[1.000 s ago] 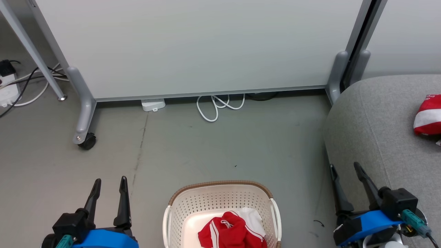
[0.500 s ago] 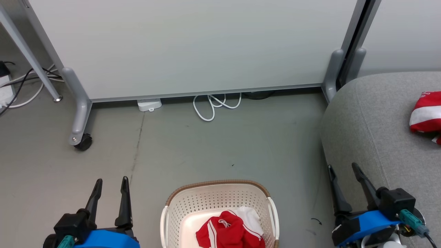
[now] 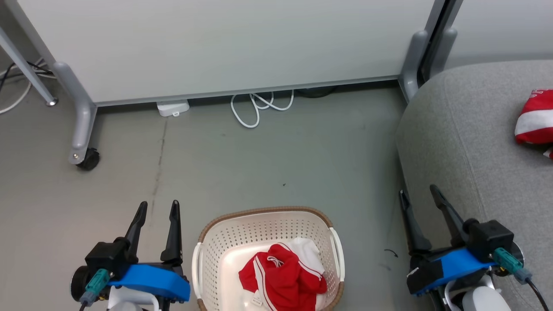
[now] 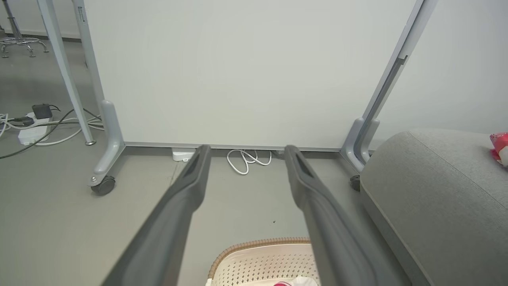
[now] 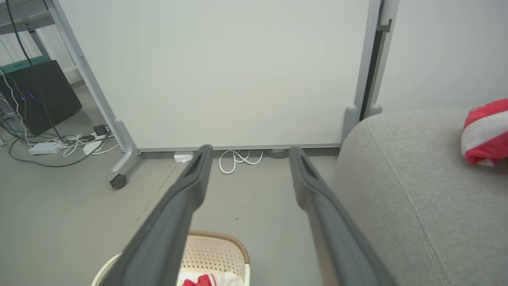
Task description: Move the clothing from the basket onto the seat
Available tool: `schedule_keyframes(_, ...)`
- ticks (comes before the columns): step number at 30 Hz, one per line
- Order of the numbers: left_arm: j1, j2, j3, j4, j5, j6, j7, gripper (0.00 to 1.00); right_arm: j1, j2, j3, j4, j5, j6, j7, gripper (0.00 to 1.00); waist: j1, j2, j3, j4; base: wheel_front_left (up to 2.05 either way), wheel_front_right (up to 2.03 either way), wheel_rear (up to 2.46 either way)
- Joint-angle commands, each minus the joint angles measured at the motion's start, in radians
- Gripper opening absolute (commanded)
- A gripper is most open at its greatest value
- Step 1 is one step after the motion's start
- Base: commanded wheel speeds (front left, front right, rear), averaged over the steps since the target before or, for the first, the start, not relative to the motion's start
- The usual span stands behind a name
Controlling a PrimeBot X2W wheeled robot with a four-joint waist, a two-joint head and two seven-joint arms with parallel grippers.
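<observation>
The whole head view has just swung. The white panel and the coiled cable at its foot have slid up and to the left, and that is the camera dipping, not the things moving. The big grey seat sits where it was on the right, with one red garment already lying on it by the far right edge, so that half looks done. The basket on the floor between the arms now shows far more of its inside. The second garment is in there, red with white stripes and a white tag, bunched toward the right wall and untouched. The left gripper has its fingers spread wide and nothing between them, and it now shows closer to the basket's left wall than a moment ago. The right gripper is spread just as wide and empty, hanging beside the left edge of the seat, with its fingers pointing at the panel in its wrist view. To my eye the robot is lining up over the basket for the next pick. The reach down has not begun.
</observation>
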Motion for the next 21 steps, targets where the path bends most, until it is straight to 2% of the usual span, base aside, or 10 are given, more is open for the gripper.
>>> schedule_keyframes(1, -0.028, 0.008, -0.01, 0.012, -0.01, -0.002, -0.005, 1.0, -0.024, 0.0, 0.005, -0.012, 0.0, 0.0, 0.002, 1.0, -0.0001, 0.0, 0.048, -0.024, 0.0, 0.0, 0.0)
schedule_keyframes(8, -0.11, 0.022, -0.081, 0.092, -0.04, -0.002, -0.005, 1.0, -0.069, 0.0, 0.022, -0.046, -0.001, 0.0, 0.002, 1.0, -0.0001, 0.0, 0.179, -0.072, 0.0, 0.0, 0.0)
schedule_keyframes(21, -0.341, 0.076, -0.335, 0.357, -0.097, -0.002, -0.004, 1.0, -0.148, 0.0, 0.031, -0.081, 0.016, 0.0, -0.027, 1.0, -0.0001, 0.0, 0.444, -0.184, 0.0, 0.0, 0.0)
